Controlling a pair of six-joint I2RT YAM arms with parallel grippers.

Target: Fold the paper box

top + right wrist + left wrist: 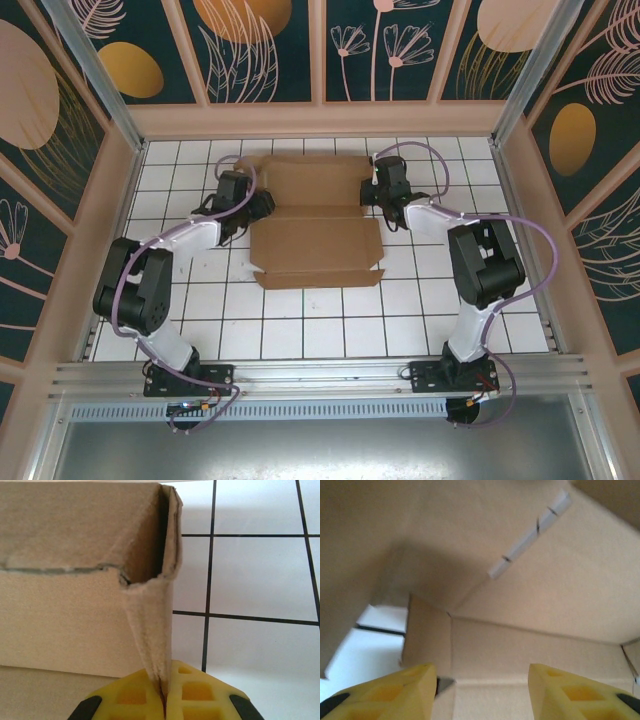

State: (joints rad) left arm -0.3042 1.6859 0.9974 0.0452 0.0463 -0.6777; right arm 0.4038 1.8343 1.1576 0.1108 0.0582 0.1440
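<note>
The paper box (pixel 315 235), plain brown cardboard, lies partly folded in the middle of the white tiled floor, its rear panel reaching toward the back wall. My left gripper (pixel 262 205) is at the box's left side. In the left wrist view its yellow fingers (pixel 415 690) stand apart, open (pixel 482 685), facing the inside of the box (pixel 530 630) with raised walls and a slotted crease. My right gripper (pixel 372 190) is at the box's right side. Seen from the right wrist, it is shut (pixel 164 690) on a thin upright side flap (pixel 152 630) of the box (pixel 65 610).
White tiles with dark grout (pixel 300 330) run from the box to the near rail (pixel 320 375). A wooden frame (pixel 320 120) with patterned panels bounds the back and both sides. The tiles (pixel 260 580) right of the pinched flap are bare.
</note>
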